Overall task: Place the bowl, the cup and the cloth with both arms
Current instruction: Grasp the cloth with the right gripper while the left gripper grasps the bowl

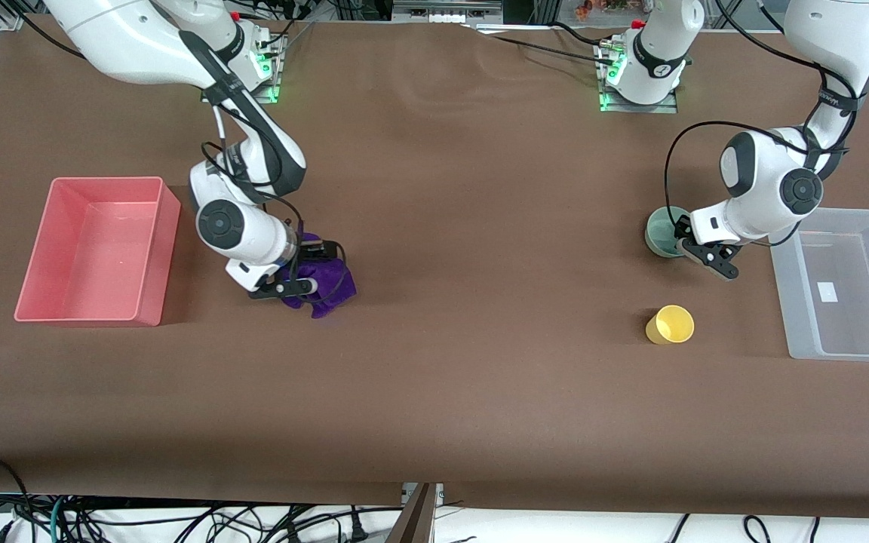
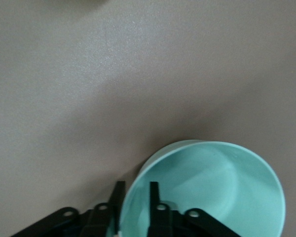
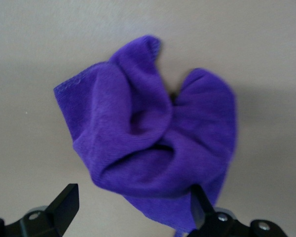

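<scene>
On the tabletop (image 1: 449, 362), the left pincer (image 2: 133, 197) pinches the bowl (image 2: 212, 192) by its rim beside the clear bin (image 1: 842, 283), while the right pincer (image 3: 133, 207) straddles the crumpled cloth (image 3: 153, 138) with fingers spread wide, near the pink bin (image 1: 95, 249).

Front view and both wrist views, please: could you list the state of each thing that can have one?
Bowl: upright on the table, rim between the left pincer's fingers.
Cup: upright on the table, untouched.
Cloth: crumpled on the table, between the right pincer's open fingers.
Red bin: holds nothing.
Clear bin: holds only a white label.
</scene>
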